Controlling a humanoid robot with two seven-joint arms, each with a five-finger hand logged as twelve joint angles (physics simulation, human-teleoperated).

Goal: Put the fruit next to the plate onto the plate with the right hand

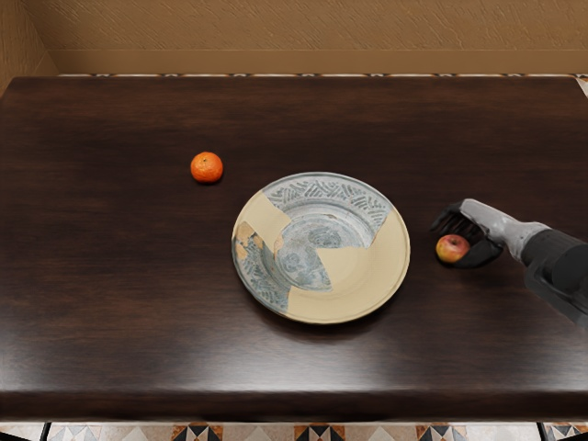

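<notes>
A small red-yellow apple (451,248) lies on the dark table just right of the plate (386,266), a round grey-blue and tan dish in the middle. My right hand (467,237) comes in from the right edge and curls around the apple from behind and from the right. Its dark fingers (448,219) reach over the fruit's far side; whether they grip it is unclear. An orange (207,167) sits apart, up and left of the plate. The left arm is out of view.
The dark wooden table (110,303) spans the whole view, with its front edge near the bottom. A tan wall runs along the far edge.
</notes>
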